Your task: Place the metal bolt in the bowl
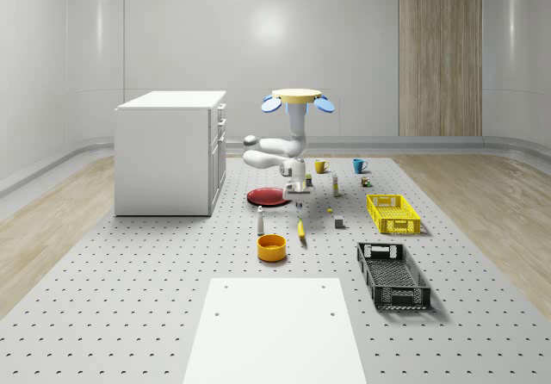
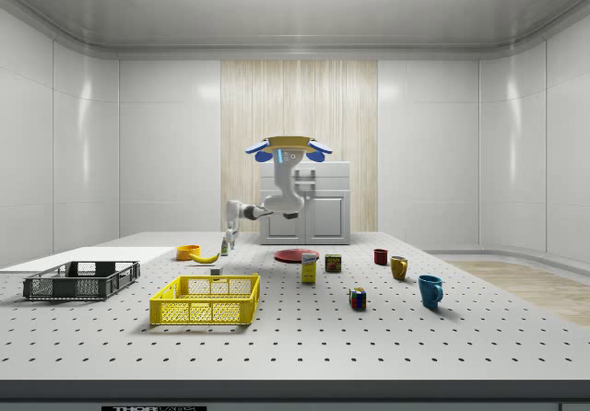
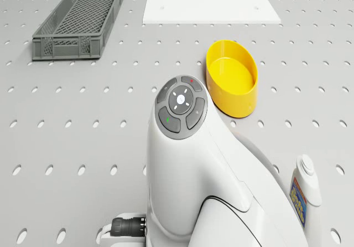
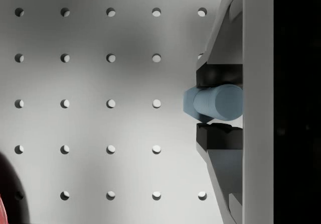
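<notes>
The metal bolt, a short bluish cylinder, sits clamped between my gripper's two dark pads, held above the perforated table. My gripper is shut on it. The drone hovers over the table with the arm bent down, and the gripper hangs just beside the red plate. The yellow-orange bowl stands on the table nearer the front, apart from the gripper. The bowl lies beyond the arm's white link in the drone view. In the side view the gripper hangs just right of the bowl.
A white bottle and a banana lie between gripper and bowl. A yellow crate and a black crate stand to the right. A white cabinet stands at back left, mugs behind, a white board in front.
</notes>
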You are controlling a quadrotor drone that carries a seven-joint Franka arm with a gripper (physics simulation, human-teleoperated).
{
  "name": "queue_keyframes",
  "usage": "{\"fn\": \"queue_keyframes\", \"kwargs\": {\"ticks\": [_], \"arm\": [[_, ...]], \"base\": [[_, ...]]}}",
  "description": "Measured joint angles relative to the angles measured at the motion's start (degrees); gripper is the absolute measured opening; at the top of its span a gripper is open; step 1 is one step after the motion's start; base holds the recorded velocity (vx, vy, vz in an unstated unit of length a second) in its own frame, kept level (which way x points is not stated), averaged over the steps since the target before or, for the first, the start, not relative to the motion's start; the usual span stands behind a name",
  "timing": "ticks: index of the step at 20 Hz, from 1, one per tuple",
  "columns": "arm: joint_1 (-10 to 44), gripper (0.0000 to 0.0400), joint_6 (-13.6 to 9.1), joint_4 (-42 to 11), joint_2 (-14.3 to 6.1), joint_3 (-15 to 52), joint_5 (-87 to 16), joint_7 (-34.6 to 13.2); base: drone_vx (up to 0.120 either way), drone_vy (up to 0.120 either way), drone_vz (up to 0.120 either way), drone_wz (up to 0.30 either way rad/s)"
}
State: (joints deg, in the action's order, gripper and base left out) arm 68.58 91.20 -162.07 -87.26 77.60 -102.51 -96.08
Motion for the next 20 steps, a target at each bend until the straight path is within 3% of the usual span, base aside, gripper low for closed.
{"fn": "queue_keyframes", "kwargs": {"ticks": [6,20], "arm": [[0.1,0.01,0.3,0.0,-0.4,0.0,0.1,-0.1],[0.2,0.01,1.0,0.0,-1.1,0.1,0.4,-0.2]], "base": [[0.12,-0.02,0.0,0.0],[0.12,-0.114,0.0,0.0]]}}
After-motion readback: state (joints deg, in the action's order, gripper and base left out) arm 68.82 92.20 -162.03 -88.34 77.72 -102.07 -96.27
